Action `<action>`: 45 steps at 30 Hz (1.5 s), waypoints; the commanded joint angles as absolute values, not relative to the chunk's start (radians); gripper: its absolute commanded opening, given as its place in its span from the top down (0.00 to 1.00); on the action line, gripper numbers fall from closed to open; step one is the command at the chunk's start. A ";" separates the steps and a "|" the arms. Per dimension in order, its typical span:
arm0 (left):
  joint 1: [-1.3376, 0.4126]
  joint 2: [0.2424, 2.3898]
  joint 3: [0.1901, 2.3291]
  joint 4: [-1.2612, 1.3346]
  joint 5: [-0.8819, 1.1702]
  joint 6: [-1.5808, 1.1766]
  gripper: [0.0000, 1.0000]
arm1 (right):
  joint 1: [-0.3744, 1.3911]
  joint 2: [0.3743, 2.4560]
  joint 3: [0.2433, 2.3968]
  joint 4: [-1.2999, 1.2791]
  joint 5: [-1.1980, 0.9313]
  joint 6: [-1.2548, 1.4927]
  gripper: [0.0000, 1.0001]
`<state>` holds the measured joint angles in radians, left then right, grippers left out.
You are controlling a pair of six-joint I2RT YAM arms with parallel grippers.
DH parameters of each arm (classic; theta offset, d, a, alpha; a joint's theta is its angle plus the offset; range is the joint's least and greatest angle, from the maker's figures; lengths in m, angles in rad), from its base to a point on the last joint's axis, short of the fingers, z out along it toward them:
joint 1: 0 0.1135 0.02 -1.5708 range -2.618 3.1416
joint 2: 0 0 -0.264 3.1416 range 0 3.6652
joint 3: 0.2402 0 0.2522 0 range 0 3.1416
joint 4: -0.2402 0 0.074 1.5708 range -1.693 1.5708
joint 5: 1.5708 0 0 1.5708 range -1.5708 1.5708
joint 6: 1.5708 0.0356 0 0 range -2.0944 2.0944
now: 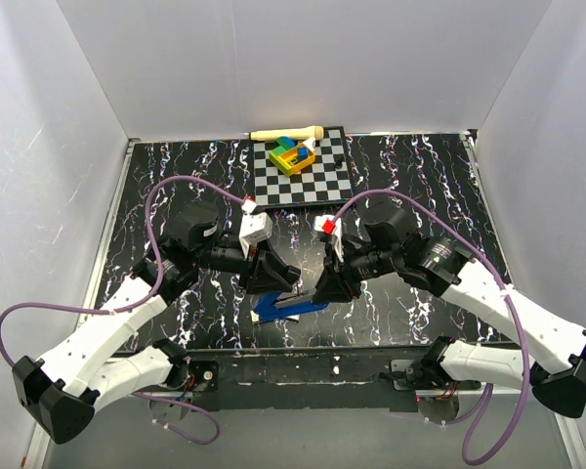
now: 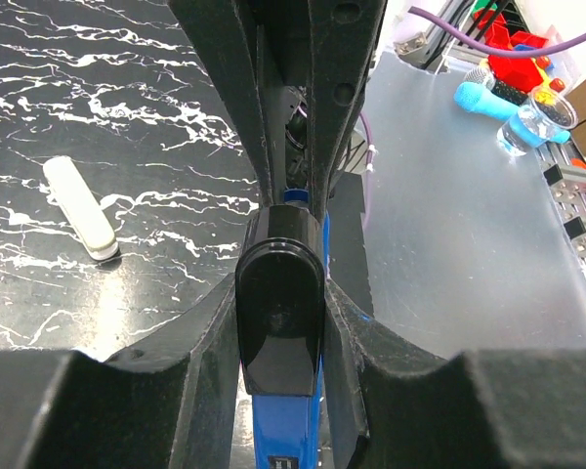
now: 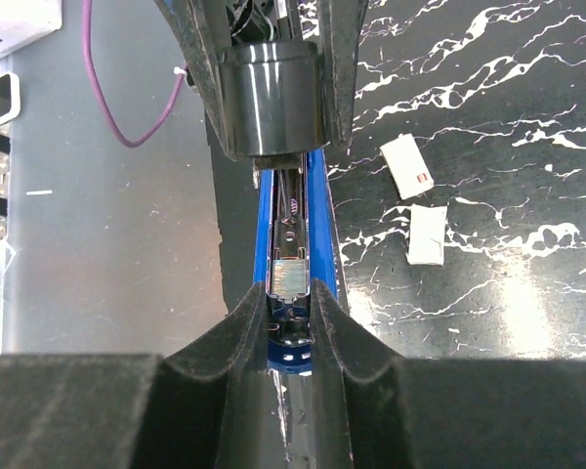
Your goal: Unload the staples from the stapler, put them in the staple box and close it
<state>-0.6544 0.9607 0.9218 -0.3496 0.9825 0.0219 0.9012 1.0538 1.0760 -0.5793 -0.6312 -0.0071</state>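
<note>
The blue stapler (image 1: 291, 306) is held opened in the air above the table's front part, between both grippers. My left gripper (image 1: 276, 278) is shut on its black rounded top arm (image 2: 279, 313), with the blue body (image 2: 285, 420) below it in the left wrist view. My right gripper (image 1: 329, 286) is shut on the blue body's end (image 3: 289, 354). The right wrist view shows the magazine channel open from above, with a short silver strip of staples (image 3: 291, 276) just beyond my fingertips (image 3: 257, 308). The left gripper holding the black arm (image 3: 271, 98) shows at the top of that view.
A checkerboard (image 1: 317, 181) with coloured blocks (image 1: 295, 154) lies at the back, with a wooden stick (image 1: 286, 133) behind it. Small white pieces (image 3: 407, 166) (image 3: 428, 234) lie on the marbled table beyond the stapler. A white oblong piece (image 2: 78, 205) lies to the side.
</note>
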 commanded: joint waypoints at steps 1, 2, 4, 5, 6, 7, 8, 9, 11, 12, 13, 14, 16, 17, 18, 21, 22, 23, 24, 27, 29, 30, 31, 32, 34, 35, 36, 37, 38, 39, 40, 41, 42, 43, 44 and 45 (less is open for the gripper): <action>-0.644 0.923 0.936 -0.184 0.950 0.008 1.00 | 0.913 1.086 1.124 -0.575 -0.582 0.043 0.99; -0.644 0.922 0.936 -0.184 0.940 0.008 1.00 | 0.913 1.094 1.134 -0.577 -0.569 0.046 0.99; -0.644 0.919 0.936 -0.183 0.925 0.008 1.00 | 0.913 1.104 1.147 -0.571 -0.548 0.052 0.99; -0.643 0.919 0.936 -0.184 0.916 0.008 1.00 | 0.913 1.108 1.150 -0.566 -0.535 0.055 0.99; -0.644 0.919 0.937 -0.184 0.910 0.008 1.00 | 0.913 1.109 1.155 -0.565 -0.526 0.058 0.99; -0.644 0.919 0.936 -0.186 0.901 0.008 1.00 | 0.913 1.112 1.160 -0.565 -0.514 0.060 0.99; -0.644 0.922 0.939 -0.186 0.899 0.008 1.00 | 0.913 1.115 1.169 -0.566 -0.506 0.063 0.99; -0.644 0.925 0.937 -0.190 0.899 0.008 1.00 | 0.913 1.118 1.175 -0.572 -0.502 0.060 0.99; -0.643 0.933 0.939 -0.193 0.899 0.009 1.00 | 0.913 1.124 1.196 -0.594 -0.492 0.054 0.96; -0.644 0.936 0.940 -0.195 0.899 0.011 1.00 | 0.911 1.123 1.203 -0.600 -0.488 0.051 0.94; -0.644 0.940 0.940 -0.199 0.899 0.012 1.00 | 0.913 1.124 1.207 -0.604 -0.480 0.046 0.92; -0.644 0.943 0.939 -0.202 0.899 0.014 1.00 | 0.913 1.121 1.212 -0.610 -0.473 0.041 0.88; -0.644 0.946 0.940 -0.209 0.897 0.017 1.00 | 0.913 1.121 1.218 -0.624 -0.451 0.032 0.78; -0.643 0.945 0.940 -0.209 0.897 0.018 1.00 | 0.913 1.118 1.224 -0.629 -0.443 0.029 0.73; -0.644 0.945 0.940 -0.210 0.893 0.020 1.00 | 0.913 1.117 1.229 -0.637 -0.434 0.026 0.70; -0.644 0.946 0.940 -0.215 0.887 0.023 1.00 | 0.913 1.111 1.252 -0.658 -0.414 0.018 0.66; -0.644 0.946 0.940 -0.216 0.885 0.023 1.00 | 0.913 1.108 1.261 -0.666 -0.408 0.015 0.63; -0.644 0.946 0.940 -0.218 0.882 0.025 1.00 | 0.913 1.106 1.270 -0.676 -0.403 0.012 0.61; -0.644 0.948 0.940 -0.219 0.877 0.026 1.00 | 0.911 1.103 1.281 -0.689 -0.399 0.008 0.60; -0.644 0.946 0.940 -0.224 0.858 0.025 1.00 | 0.911 1.101 1.311 -0.728 -0.384 0.003 0.55; -0.644 0.945 0.943 -0.224 0.836 0.023 1.00 | 0.913 1.100 1.334 -0.753 -0.371 0.003 0.55; -0.643 0.946 0.942 -0.224 0.824 0.021 1.00 | 0.913 1.094 1.339 -0.761 -0.367 0.003 0.54; -0.643 0.948 0.945 -0.227 0.815 0.023 1.00 | 0.913 1.091 1.345 -0.762 -0.361 0.003 0.54; -0.644 0.950 0.943 -0.232 0.804 0.021 1.00 | 0.911 1.082 1.351 -0.764 -0.356 0.003 0.53; -0.644 0.953 0.948 -0.232 0.789 0.020 1.00 | 0.913 1.075 1.364 -0.765 -0.341 0.003 0.52; -0.644 0.953 0.950 -0.232 0.784 0.018 1.00 | 0.913 1.077 1.373 -0.765 -0.322 0.003 0.52; -0.644 0.954 0.951 -0.232 0.778 0.017 1.00 | 0.911 1.078 1.381 -0.764 -0.302 0.003 0.52; -0.644 0.959 0.951 -0.232 0.770 0.014 1.00 | 0.913 1.083 1.390 -0.759 -0.282 0.006 0.53; -0.644 0.960 0.951 -0.232 0.762 0.012 1.00 | 0.913 1.092 1.400 -0.758 -0.261 0.014 0.56; -0.644 0.960 0.953 -0.232 0.755 0.011 1.00 | 0.913 1.101 1.414 -0.755 -0.244 0.023 0.63; -0.644 0.962 0.953 -0.232 0.744 0.008 1.00 | 0.911 1.112 1.423 -0.750 -0.227 0.034 0.74; -0.644 0.962 0.953 -0.232 0.736 0.008 1.00 | 0.913 1.124 1.437 -0.744 -0.215 0.043 0.88; -0.643 0.962 0.953 -0.230 0.729 0.008 1.00 | 0.913 1.135 1.448 -0.735 -0.204 0.055 0.98; -0.644 0.965 0.953 -0.230 0.720 0.008 1.00 | 0.913 1.144 1.454 -0.718 -0.193 0.069 0.99; -0.644 0.965 0.953 -0.230 0.715 0.008 1.00 | 0.913 1.152 1.454 -0.698 -0.180 0.083 0.99; -0.644 0.968 0.953 -0.229 0.709 0.008 1.00 | 0.913 1.160 1.456 -0.683 -0.175 0.095 0.99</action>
<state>-0.6491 0.9798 0.9215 -0.2836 0.7403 0.0147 0.9100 1.1294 1.4097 -0.7536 -0.2443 0.0437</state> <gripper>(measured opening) 0.316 0.027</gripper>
